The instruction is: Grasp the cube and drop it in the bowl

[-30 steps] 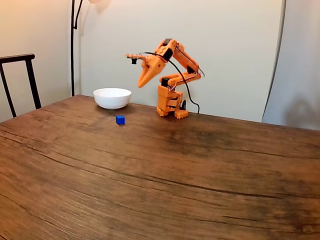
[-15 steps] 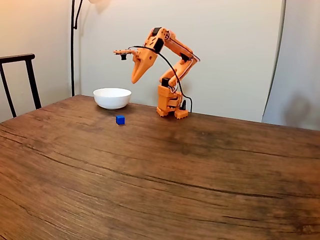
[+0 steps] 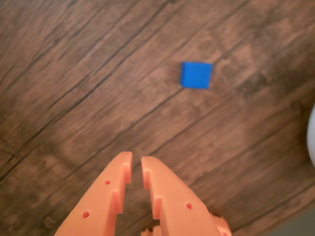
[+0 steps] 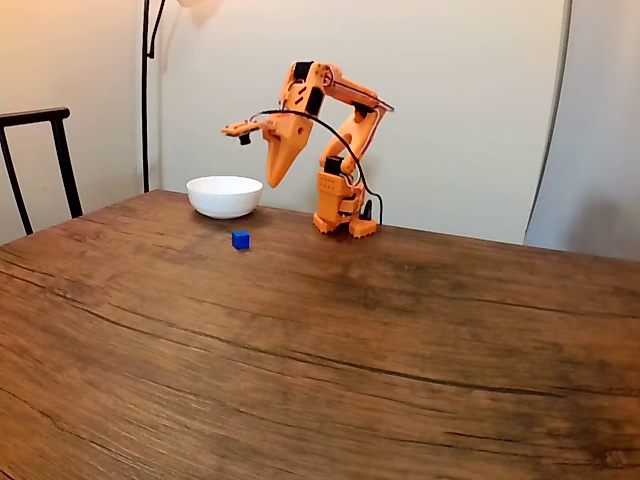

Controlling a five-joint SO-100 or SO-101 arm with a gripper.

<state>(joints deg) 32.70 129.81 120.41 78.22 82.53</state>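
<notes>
The tiny blue cube rests on the wooden table, a short way in front of the white bowl. In the wrist view the cube lies up and to the right of my orange fingertips, well apart from them. My gripper hangs in the air, pointing down, right of the bowl and behind the cube. Its jaws are nearly together, with only a thin slit and nothing between them. A sliver of the bowl's rim shows at the right edge of the wrist view.
The orange arm's base stands at the table's far edge by the wall. A dark chair and a lamp pole stand at the left. Broad bare wood stretches toward the front.
The arm has reached forward and to the left, and the gripper has tipped to point more steeply down, now hanging lower than half a second ago. Cube and bowl have stayed put.
</notes>
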